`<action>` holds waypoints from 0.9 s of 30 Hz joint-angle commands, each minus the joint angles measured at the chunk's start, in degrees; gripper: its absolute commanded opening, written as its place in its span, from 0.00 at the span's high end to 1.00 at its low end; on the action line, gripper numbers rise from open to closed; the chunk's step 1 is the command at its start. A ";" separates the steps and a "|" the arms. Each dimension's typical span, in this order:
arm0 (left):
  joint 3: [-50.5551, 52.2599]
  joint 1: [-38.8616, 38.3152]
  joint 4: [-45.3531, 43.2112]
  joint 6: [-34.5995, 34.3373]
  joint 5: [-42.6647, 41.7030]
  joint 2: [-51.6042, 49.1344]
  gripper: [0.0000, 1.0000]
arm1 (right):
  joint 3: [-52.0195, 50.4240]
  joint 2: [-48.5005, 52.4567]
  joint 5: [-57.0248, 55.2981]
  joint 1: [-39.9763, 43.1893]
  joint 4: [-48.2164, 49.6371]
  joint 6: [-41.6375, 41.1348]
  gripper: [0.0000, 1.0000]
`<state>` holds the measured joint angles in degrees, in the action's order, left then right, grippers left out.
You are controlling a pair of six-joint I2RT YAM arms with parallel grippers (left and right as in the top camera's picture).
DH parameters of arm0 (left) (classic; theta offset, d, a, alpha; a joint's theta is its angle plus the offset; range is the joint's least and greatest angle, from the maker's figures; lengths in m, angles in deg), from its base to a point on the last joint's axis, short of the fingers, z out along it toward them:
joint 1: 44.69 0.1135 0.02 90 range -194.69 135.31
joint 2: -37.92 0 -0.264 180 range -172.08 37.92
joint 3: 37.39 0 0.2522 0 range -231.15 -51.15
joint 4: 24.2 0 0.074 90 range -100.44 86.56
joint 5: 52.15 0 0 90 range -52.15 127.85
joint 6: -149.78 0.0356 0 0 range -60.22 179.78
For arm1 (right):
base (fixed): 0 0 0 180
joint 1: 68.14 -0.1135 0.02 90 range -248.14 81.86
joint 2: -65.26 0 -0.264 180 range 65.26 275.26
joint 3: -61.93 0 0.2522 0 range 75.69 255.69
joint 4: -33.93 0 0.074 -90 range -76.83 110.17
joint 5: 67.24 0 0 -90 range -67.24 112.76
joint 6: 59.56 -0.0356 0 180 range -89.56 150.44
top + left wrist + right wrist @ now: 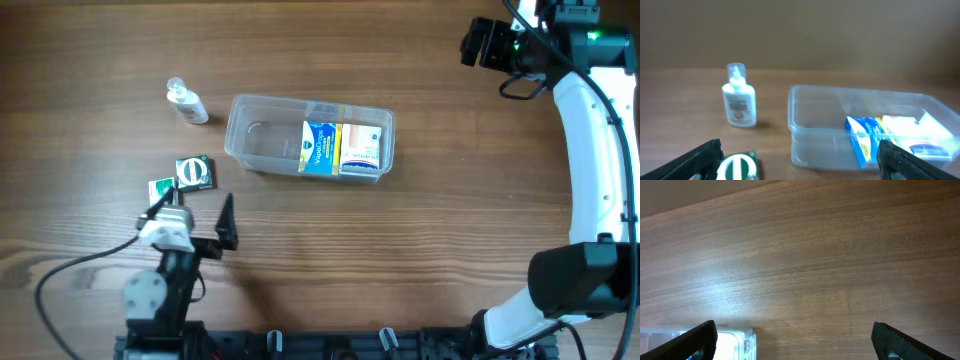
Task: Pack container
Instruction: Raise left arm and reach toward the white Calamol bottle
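Container (pixel 255 135), a clear plastic tub, sits mid-table (pixel 430 240) w/ a blue box (pixel 320 147) and a white-yellow box (pixel 361 148) side by side in its right half. Left gripper (pixel 195 212) hangs front-left, jaws spread wide & holding nothing, just beside two small green boxes (pixel 195 172); a small clear bottle (pixel 186 102) stands upright behind them. Right gripper (pixel 797 342) is at the far-right corner, likewise wide apart, nothing btwn its fingers.
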<state>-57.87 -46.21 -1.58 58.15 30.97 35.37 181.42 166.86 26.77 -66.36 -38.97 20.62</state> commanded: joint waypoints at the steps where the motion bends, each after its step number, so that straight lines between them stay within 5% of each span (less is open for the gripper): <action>1: -16.09 -0.28 0.00 -0.26 8.41 -6.58 0.00 | 0.44 -0.13 -0.13 0.02 -0.02 -0.68 0.00; 8: -44.30 -0.31 8.72 -0.31 9.40 -27.43 0.00 | 0.44 -0.13 -0.13 0.02 -0.04 -0.70 0.00; 22: -56.02 -0.17 18.32 -3.37 10.10 -54.31 0.00 | 0.44 -0.13 -0.13 0.02 -0.04 -0.68 0.00; 27: -69.96 2.23 30.01 -21.24 14.45 -67.69 0.00 | 0.44 -0.13 -0.13 0.02 -0.04 -0.68 0.00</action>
<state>-120.62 -45.94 24.98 50.63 42.38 -26.75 181.42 166.86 26.77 -66.36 -39.01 20.62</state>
